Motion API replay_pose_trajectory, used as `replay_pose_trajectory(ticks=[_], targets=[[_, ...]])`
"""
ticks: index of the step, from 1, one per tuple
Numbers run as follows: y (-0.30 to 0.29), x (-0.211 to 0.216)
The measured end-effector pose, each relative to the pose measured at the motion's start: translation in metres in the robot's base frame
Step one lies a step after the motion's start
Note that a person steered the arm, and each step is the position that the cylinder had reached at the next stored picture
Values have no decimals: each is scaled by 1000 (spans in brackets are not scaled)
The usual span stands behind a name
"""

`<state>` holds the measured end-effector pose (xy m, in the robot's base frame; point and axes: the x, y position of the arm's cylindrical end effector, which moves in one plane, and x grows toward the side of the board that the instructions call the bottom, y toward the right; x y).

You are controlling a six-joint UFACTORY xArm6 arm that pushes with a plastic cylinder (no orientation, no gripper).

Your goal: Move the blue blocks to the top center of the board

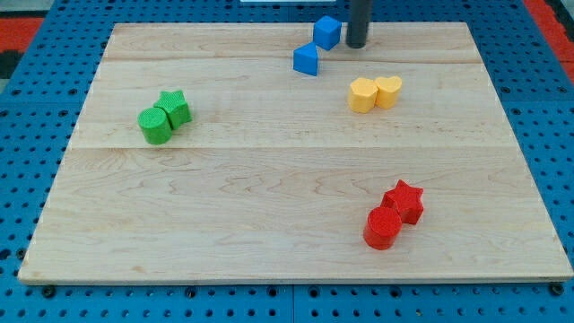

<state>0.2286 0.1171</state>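
Note:
Two blue blocks sit near the view's top centre of the wooden board (269,197). A blue cube (326,32) is nearest the top edge. A second blue block (307,60), wedge-like, lies just below and to the left of it, close to it. My tip (357,43) is the dark rod's lower end, just right of the blue cube, with a narrow gap between them.
A yellow hexagon (362,94) and a yellow heart-like block (388,91) touch below my tip. A green cylinder (155,126) and green star (174,108) sit at the left. A red cylinder (383,227) and red star (404,201) sit lower right.

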Motion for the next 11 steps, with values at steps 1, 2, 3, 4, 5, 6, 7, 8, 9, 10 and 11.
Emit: replay_pose_trajectory(ticks=[1,2,3,4,5,6,7,8,9,10,11], targets=[[-1,-23],[-64,-23],[-97,-20],[-30,5],[-51,50],[-87,72],[-120,69],[-103,68],[-150,79],[-143,63],[-134,55]])
